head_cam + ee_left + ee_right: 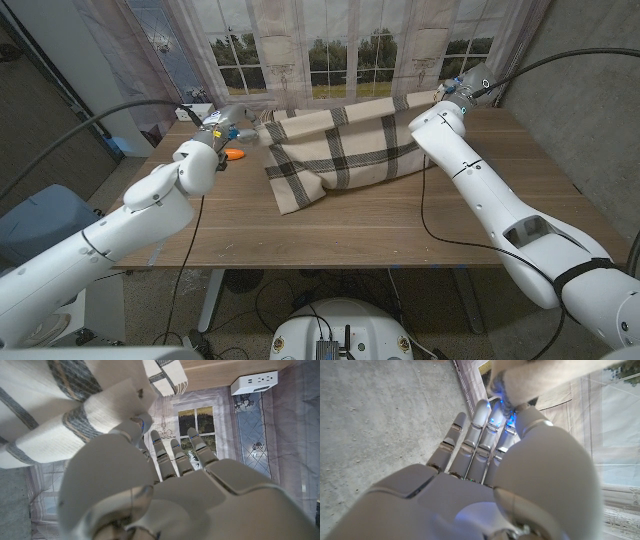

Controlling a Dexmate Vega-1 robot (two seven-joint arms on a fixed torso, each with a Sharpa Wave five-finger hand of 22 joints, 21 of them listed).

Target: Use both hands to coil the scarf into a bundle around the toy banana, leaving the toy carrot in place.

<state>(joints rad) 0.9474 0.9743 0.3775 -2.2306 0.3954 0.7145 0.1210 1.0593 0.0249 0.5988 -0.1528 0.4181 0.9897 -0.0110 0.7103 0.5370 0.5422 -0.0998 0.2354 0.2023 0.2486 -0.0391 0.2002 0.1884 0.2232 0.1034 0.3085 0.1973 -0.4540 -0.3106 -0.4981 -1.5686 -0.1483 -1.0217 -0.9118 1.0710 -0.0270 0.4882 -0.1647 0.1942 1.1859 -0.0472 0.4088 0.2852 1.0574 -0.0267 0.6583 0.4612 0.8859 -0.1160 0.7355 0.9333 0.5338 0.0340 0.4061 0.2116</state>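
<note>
Scarf point(340, 150), hanging over upper centre of table point(350, 225), pinched at its left end by left hand point(222, 128) and at its right end by right hand point(462, 88); soft, light, floppy, probably best gripped at ends; carrot point(234, 153) left.

Overhead head view, two close wrist views

A cream scarf point(340, 150) with dark plaid stripes hangs over the table's far middle; an orange toy carrot point(234, 154) lies beside its left end
</note>
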